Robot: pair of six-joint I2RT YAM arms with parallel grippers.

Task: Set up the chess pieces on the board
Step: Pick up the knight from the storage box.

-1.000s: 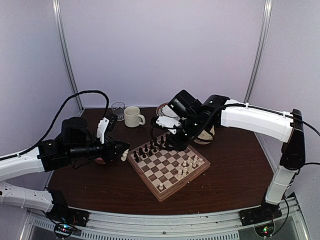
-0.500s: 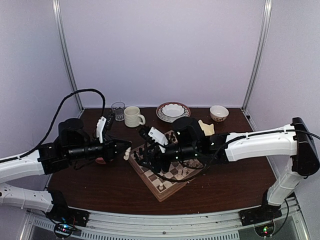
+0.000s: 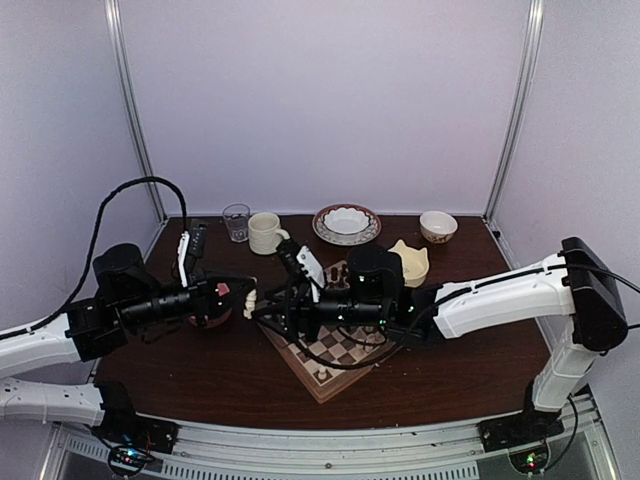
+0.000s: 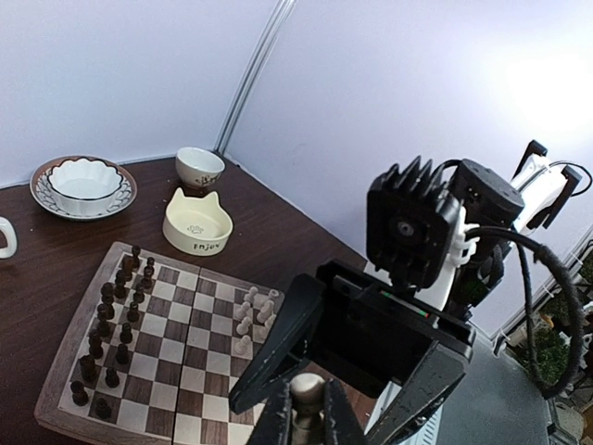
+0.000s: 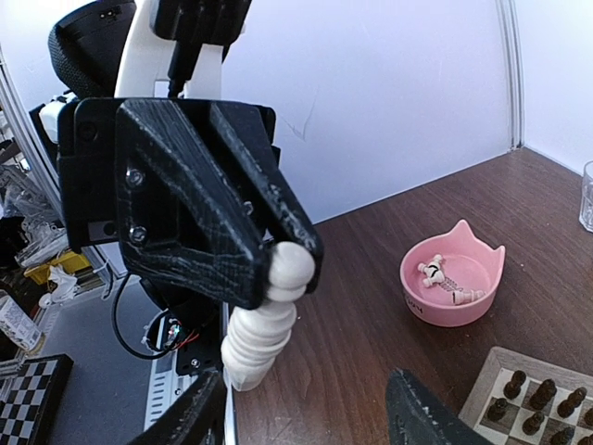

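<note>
Off the left edge of the board [image 4: 190, 366], your left gripper [image 4: 309, 422] pinches one cream chess piece [image 5: 264, 338], and the right gripper [image 5: 306, 410] faces it with jaws spread, not touching it (a handover, by the look of it). Dark pieces [image 4: 116, 315] already stand in two rows along one side. Cream pieces [image 4: 255, 313] stand along the opposite side, some on their home row, and more lie in the pink bowl [image 5: 486, 297]. Most of the setup looks done.
</note>
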